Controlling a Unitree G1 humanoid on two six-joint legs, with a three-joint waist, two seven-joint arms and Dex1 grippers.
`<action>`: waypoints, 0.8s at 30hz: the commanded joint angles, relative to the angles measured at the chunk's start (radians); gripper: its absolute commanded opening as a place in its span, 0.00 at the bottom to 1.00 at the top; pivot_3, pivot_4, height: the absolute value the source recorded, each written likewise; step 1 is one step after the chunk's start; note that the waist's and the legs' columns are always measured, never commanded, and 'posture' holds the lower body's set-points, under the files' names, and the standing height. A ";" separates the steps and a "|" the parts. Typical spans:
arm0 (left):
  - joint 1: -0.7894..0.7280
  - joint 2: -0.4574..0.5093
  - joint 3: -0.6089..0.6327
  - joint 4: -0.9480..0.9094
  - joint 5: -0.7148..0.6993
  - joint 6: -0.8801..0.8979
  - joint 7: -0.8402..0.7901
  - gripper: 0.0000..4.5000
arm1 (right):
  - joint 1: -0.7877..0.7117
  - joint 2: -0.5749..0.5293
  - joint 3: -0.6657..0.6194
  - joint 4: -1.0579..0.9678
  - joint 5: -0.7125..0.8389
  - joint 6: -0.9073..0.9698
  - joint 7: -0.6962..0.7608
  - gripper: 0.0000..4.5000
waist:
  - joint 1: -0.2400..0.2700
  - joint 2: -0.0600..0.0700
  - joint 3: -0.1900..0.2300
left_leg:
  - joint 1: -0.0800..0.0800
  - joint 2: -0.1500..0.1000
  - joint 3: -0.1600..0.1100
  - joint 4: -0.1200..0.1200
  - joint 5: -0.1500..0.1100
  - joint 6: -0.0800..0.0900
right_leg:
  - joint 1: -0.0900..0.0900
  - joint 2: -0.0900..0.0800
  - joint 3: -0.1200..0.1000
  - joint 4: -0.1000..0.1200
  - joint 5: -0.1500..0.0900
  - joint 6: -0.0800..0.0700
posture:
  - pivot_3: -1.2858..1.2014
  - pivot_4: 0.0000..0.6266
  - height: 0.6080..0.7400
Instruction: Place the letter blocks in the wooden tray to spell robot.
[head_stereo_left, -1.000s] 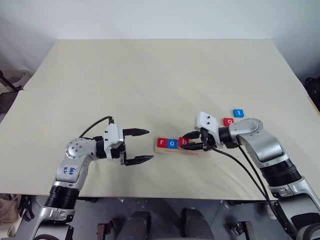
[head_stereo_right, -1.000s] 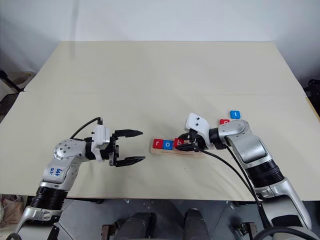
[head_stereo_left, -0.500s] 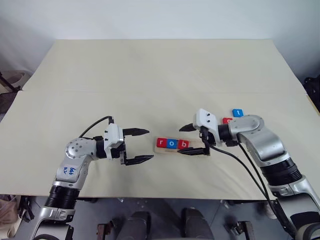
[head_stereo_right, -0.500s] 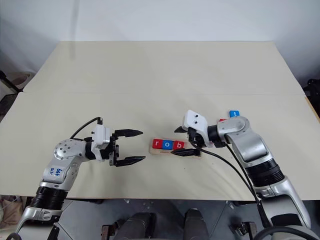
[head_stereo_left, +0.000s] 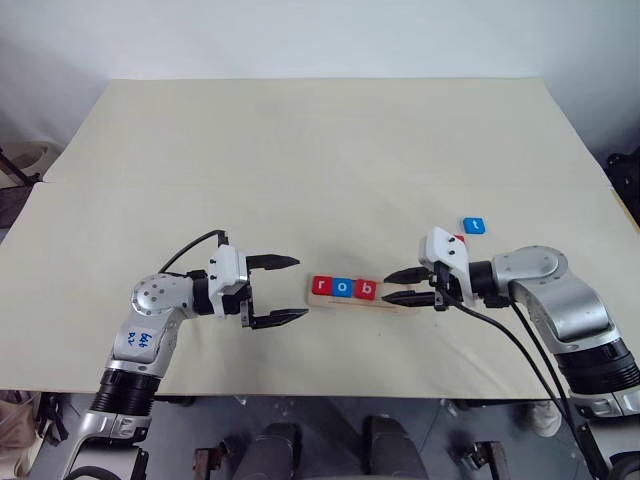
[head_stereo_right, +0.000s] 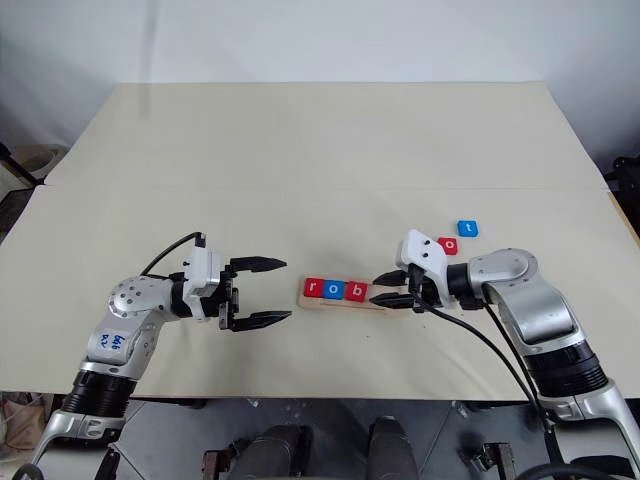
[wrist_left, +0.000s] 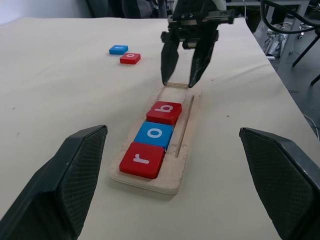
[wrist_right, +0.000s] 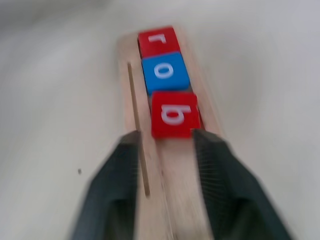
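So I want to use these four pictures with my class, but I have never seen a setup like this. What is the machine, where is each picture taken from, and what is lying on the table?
It is a two-armed humanoid robot at a beige table. Two pictures come from cameras in its head, looking down over its arms. The other two come from a camera on each wrist, looking along that gripper's two black fingers.

On the table lies a wooden tray holding three letter blocks: red r, blue o, red b. A second red o and a blue t lie loose near the right arm.

The left gripper is open beside the tray's r end. The right gripper is at the unfilled end, fingers slightly apart. Neither holds anything.
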 joint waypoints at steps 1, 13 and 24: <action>-0.012 0.002 0.009 -0.010 -0.006 -0.006 -0.001 1.00 | 0.005 0.013 0.015 -0.050 0.016 0.003 -0.007 0.04 | 0.001 0.000 0.000 | 0.000 0.000 0.000 0.000 0.000 0.000 | 0.000 0.000 0.000 0.000 0.000 0.000 | 0.52 0.24 1.00; -0.014 0.001 0.010 -0.013 -0.005 -0.003 0.005 1.00 | -0.020 0.043 0.078 0.012 -0.039 -0.025 -0.053 0.01 | 0.000 0.000 0.000 | 0.000 0.000 0.000 0.000 0.000 0.000 | 0.000 0.000 0.000 0.000 0.000 0.000 | 0.52 0.24 1.00; -0.011 0.000 0.009 -0.024 -0.005 0.000 0.015 1.00 | -0.024 0.039 0.054 -0.002 0.004 -0.025 -0.011 0.01 | 0.001 0.000 0.000 | 0.000 0.000 0.000 0.000 0.000 0.000 | 0.000 0.000 0.000 0.000 0.000 0.000 | 0.52 0.24 1.00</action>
